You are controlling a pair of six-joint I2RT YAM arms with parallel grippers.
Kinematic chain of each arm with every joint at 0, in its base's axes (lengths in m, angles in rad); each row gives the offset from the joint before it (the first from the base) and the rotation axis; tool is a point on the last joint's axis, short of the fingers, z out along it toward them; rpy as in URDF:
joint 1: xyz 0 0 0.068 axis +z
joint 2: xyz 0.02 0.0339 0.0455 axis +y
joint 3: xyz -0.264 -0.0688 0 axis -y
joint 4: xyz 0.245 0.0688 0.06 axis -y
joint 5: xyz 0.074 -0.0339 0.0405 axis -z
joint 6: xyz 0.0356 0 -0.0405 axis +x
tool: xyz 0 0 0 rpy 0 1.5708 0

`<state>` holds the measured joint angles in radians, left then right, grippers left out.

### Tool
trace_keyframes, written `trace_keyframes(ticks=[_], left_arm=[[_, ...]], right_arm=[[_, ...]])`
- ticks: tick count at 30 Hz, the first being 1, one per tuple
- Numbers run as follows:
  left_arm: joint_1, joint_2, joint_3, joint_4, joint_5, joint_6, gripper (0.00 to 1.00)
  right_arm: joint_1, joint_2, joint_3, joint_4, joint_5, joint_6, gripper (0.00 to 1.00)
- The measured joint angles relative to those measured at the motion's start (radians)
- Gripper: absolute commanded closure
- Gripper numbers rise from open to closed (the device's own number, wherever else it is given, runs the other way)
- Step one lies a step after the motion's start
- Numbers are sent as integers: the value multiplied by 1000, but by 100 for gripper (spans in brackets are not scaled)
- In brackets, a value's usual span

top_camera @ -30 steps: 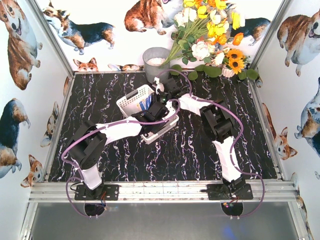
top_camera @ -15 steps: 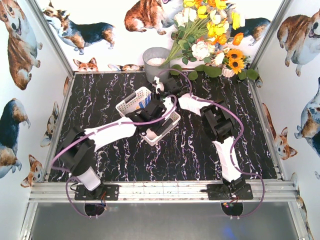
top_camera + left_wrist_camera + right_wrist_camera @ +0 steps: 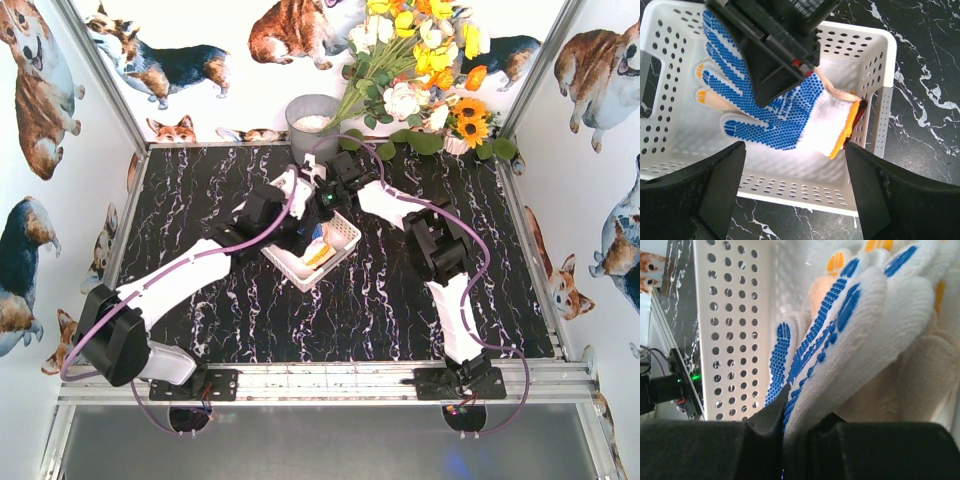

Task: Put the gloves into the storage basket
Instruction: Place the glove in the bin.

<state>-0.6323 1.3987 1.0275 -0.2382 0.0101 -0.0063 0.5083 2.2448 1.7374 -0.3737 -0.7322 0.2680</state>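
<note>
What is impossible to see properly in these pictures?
Top view: the left arm hides much of the storage basket.
Left wrist view: the right gripper covers part of the blue-dotted glove; the glove beneath shows only orange fingertips.
Right wrist view: gloves run off the top edge.

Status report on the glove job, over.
Left fingers open above the storage basket. Right fingers shut on the blue-dotted glove, down inside the basket. Orange-tipped glove underneath; no obstruction seen.
</note>
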Motion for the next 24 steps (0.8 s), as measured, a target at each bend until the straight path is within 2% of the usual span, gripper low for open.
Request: trace_keyframes(ticks=[8, 14, 17, 20, 24], left_arm=[[84, -22, -55, 35, 21, -89, 26], [101, -21, -61, 36, 5, -129, 28], [103, -17, -61, 36, -8, -146, 34], [106, 2, -61, 36, -22, -161, 44], [113, 43, -61, 35, -35, -181, 48]], right_arm=[[0, 4, 60, -81, -70, -51, 95], [0, 44, 88, -107, -86, -60, 95], [0, 64, 100, -126, -79, -62, 95], [0, 67, 100, -129, -63, -60, 95], [1, 67, 100, -124, -45, -50, 84]])
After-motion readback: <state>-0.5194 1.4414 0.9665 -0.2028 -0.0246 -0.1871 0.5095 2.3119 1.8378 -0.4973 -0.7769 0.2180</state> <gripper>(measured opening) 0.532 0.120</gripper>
